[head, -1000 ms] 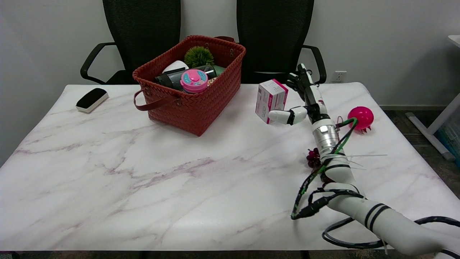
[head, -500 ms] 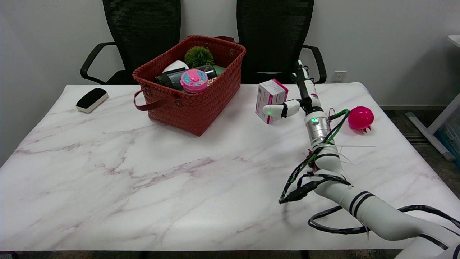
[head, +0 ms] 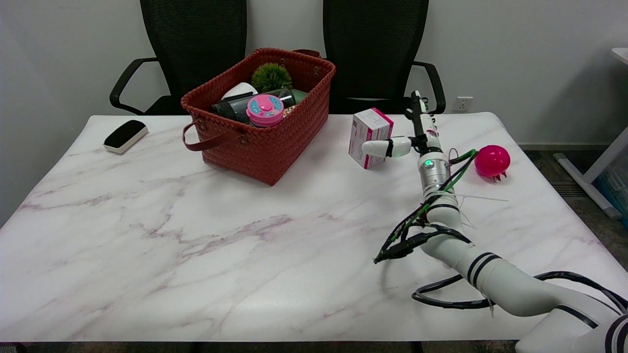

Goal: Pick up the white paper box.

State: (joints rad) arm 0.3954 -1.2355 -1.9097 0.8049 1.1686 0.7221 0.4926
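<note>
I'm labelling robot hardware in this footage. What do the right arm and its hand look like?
The right arm is smooth white tubing with thin black bands, ending in a silver metal wrist section that shows a small green light. Black and green cables run loosely along it, held by white zip ties. The right hand is slim, black and white, with white finger segments joined by black parts.

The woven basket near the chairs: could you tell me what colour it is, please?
The basket is reddish-brown; the head view shows it.
</note>
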